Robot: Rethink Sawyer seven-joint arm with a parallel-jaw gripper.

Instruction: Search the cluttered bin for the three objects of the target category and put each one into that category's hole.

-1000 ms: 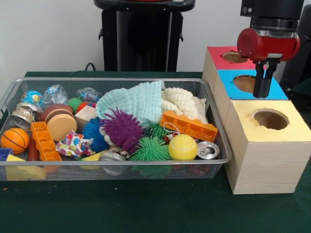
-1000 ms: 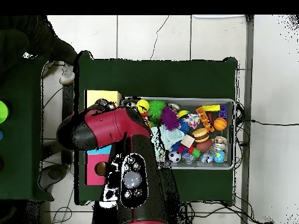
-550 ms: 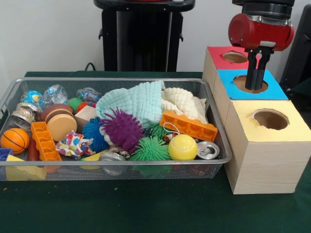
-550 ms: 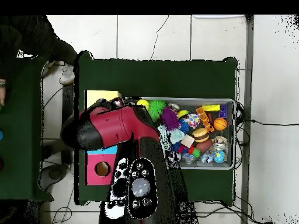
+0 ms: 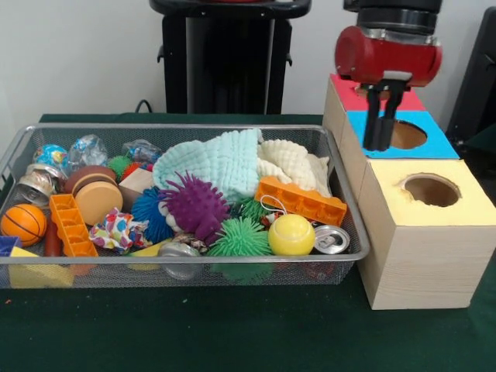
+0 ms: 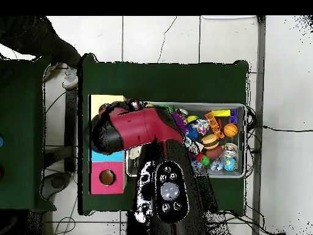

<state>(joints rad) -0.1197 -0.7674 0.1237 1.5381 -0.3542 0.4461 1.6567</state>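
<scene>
My gripper (image 5: 376, 146) hangs above the left edge of the blue-topped box (image 5: 434, 144), just right of the wire bin (image 5: 186, 129). Its fingers are closed, with nothing between them. The bin holds a yellow ball (image 5: 291, 234), a purple spiky ball (image 5: 194, 205), a green spiky ball (image 5: 240, 239), an orange block (image 5: 301, 200), a teal cloth (image 5: 217, 161), a cream cloth (image 5: 291, 159), a small basketball (image 5: 23, 223) and a crushed can (image 5: 332, 240). In the overhead view the red arm head (image 6: 131, 128) covers the gripper and the bin's left part.
Three wooden boxes with round holes stand in a row beside the bin: red top (image 5: 349, 94) farthest, blue in the middle, yellow top (image 5: 465, 208) nearest. A person's dark sleeve (image 6: 36, 37) shows at the overhead view's top left corner.
The gripper has moved left from over the blue box's hole towards the bin, rising a little. Nothing in the bin has shifted.
</scene>
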